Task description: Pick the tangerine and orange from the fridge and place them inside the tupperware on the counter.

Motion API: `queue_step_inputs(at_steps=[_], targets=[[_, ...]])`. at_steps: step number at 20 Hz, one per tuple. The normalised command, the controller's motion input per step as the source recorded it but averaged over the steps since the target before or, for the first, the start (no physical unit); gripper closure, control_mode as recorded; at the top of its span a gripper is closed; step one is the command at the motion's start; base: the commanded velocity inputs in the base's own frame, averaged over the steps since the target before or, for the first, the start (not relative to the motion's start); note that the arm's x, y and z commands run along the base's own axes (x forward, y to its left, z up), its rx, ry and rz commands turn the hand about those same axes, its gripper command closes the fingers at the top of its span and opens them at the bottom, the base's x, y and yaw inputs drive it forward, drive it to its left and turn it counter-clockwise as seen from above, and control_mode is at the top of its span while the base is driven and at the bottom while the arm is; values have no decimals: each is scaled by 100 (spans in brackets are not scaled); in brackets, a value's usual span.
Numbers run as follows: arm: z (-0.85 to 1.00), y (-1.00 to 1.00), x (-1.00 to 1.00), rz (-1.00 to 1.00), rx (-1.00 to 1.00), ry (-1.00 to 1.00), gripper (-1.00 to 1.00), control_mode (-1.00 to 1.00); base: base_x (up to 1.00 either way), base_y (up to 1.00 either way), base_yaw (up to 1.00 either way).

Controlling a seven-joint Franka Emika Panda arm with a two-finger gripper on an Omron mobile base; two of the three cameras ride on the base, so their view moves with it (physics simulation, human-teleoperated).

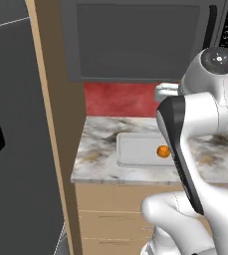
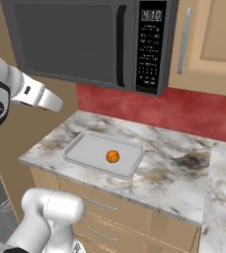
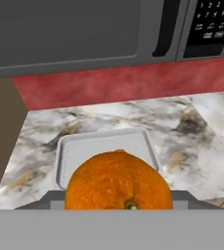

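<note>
Hand view: orange in pincer; base views: tangerine in tupperware.

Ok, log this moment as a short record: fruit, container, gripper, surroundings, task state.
fruit in container: small round orange fruit lying inside the tray
fruit in hand: large round orange fruit held close before the hand camera, above the counter
container: shallow light-grey rectangular tupperware with raised rim
surface: white marble-look counter over tan drawers
gripper: shut on the large orange fruit
above counter: dark grey microwave, red wall strip behind
task state: one fruit placed, second not yet released
</note>
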Motion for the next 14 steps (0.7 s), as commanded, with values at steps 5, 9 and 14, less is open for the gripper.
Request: queue_step_inputs(at_steps=[5,9,14], targets=[[0,0,0,0,0,0,100,100,76,0,0],[-13,0,7,-3,0,3,100,-100,23,0,0],[-57,0,0,-1,-4,4,100,-100,0,0,0]])
